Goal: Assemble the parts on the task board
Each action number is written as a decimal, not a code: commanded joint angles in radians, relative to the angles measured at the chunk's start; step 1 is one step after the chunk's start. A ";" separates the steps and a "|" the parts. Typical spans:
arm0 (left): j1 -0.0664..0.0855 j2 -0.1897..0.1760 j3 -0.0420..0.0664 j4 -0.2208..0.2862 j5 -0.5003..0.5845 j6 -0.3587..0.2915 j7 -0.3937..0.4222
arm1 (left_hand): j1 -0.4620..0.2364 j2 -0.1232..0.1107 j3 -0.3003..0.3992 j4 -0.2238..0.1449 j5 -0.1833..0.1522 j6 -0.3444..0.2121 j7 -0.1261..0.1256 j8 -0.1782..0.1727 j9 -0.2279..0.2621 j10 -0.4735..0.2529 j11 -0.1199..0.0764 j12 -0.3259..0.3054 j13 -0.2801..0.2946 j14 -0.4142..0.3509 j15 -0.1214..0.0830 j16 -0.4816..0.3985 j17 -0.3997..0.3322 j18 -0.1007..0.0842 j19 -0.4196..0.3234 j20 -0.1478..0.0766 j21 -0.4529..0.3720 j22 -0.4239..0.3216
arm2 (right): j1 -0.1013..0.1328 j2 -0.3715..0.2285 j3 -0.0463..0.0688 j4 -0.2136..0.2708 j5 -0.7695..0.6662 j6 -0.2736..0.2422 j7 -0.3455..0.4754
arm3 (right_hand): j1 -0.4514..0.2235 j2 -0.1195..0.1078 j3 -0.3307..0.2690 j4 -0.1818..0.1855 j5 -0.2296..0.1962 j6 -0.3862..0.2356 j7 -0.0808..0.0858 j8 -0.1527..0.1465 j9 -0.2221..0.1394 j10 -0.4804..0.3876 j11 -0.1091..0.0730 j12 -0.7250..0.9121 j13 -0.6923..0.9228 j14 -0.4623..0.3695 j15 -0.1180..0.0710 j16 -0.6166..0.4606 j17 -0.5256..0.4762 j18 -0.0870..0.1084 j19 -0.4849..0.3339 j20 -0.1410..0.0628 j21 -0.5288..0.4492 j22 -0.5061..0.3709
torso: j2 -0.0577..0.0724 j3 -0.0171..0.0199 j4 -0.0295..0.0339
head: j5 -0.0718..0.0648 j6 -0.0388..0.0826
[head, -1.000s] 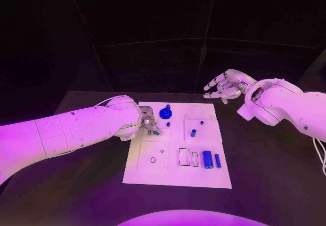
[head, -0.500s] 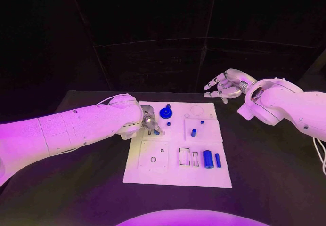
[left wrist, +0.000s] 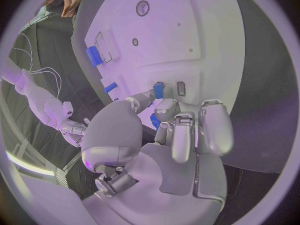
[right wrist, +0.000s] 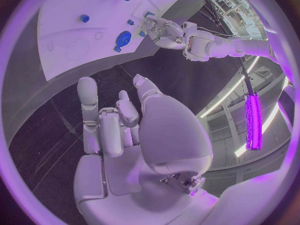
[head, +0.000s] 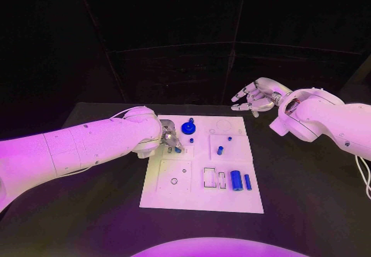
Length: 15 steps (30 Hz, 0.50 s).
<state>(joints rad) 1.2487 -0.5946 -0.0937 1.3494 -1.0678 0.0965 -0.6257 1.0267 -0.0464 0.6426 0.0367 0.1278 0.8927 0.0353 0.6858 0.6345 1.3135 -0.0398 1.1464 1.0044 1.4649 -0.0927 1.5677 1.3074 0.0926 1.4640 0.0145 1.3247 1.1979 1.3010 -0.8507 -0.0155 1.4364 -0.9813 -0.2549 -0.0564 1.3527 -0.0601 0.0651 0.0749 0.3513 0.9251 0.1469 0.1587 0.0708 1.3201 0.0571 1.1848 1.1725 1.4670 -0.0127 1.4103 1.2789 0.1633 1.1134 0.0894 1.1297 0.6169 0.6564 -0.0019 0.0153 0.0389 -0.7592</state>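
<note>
The white task board (head: 202,201) lies mid-table. My left hand (head: 169,140) is low over its far left part, where thumb and a finger pinch a small blue piece (head: 177,150) that stands on the board; the left wrist view shows this piece (left wrist: 159,90) beside a small slot (left wrist: 181,88). A round blue part (head: 188,128) sits just beyond the hand. Two blue pegs (head: 220,151) stand in the right middle panel. A thick blue cylinder (head: 236,181) and a slim blue bar (head: 247,182) lie near the right edge. My right hand (head: 255,99) hovers past the far right corner, fingers apart, holding nothing.
Rectangular cut-outs (head: 209,178) and a small round hole (head: 174,181) mark the board's near half. Black table (head: 309,187) surrounds the board on all sides. In the right wrist view the board (right wrist: 75,30) lies well ahead of the right palm.
</note>
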 commanded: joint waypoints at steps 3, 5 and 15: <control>-0.005 0.002 -0.004 -0.003 0.012 0.006 0.002 | 0.005 0.016 0.057 -0.046 0.000 0.014 -0.006 0.004 0.003 0.007 -0.002 0.006 0.004 0.106 -0.008 0.003 0.263 -0.020 0.008 -0.006 0.006 0.005 | 0.002 0.001 0.001 0.000 -0.002 0.000 0.004 | 0.001 0.012 -0.001 0.005 0.003 -0.006 0.001 0.005 -0.001 -0.006 0.001 -0.004 -0.002 0.043 -0.005 -0.004 0.000 0.005 -0.006 0.001 -0.005 -0.002 | 0.000 0.0000 0.0009 | 0.001 -0.001; -0.005 0.002 -0.004 -0.004 0.013 0.006 0.002 | 0.005 0.016 0.057 -0.046 0.000 0.014 -0.006 0.004 0.003 0.007 -0.002 0.007 0.004 0.106 -0.008 0.003 0.263 -0.020 0.009 -0.006 0.006 0.005 | 0.002 0.001 0.001 0.000 -0.002 0.001 0.004 | 0.001 0.012 -0.001 0.005 0.003 -0.006 0.001 0.005 -0.001 -0.006 0.001 -0.004 -0.002 0.043 -0.005 -0.004 0.000 0.005 -0.006 0.001 -0.005 -0.002 | 0.000 0.0002 0.0010 | 0.001 0.000; -0.004 0.012 -0.004 -0.019 0.013 0.021 0.000 | -0.014 -0.001 0.038 -0.041 -0.019 0.016 -0.008 0.006 0.007 0.007 -0.003 0.005 0.000 0.106 -0.009 0.003 0.263 -0.019 0.007 -0.007 0.002 0.001 | 0.002 0.001 0.001 0.000 -0.002 0.000 0.004 | 0.001 0.012 -0.001 0.005 0.003 -0.006 0.001 0.005 -0.001 -0.006 0.001 -0.004 -0.002 0.043 -0.005 -0.004 0.000 0.005 -0.006 0.001 -0.005 -0.002 | 0.001 0.0006 0.0000 | -0.001 0.000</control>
<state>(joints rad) 1.2484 -0.5848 -0.0942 1.3341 -1.0604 0.0946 -0.6227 1.0267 -0.0465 0.6455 0.0388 0.1120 0.8945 0.0339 0.6856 0.6413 1.3152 -0.0413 1.1463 1.0053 1.4652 -0.0929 1.5677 1.3074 0.0926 1.4640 0.0146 1.3247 1.2001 1.3010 -0.8500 -0.0155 1.4359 -0.9813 -0.2548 -0.0566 1.3527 -0.0601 0.0650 0.0749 0.3513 0.9251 0.1469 0.1587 0.0708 1.3201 0.0571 1.1848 1.1711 1.4670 -0.0127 1.4104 1.2790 0.1633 1.1133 0.0894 1.1297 0.6160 0.6563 -0.0015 0.0160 0.0398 -0.7586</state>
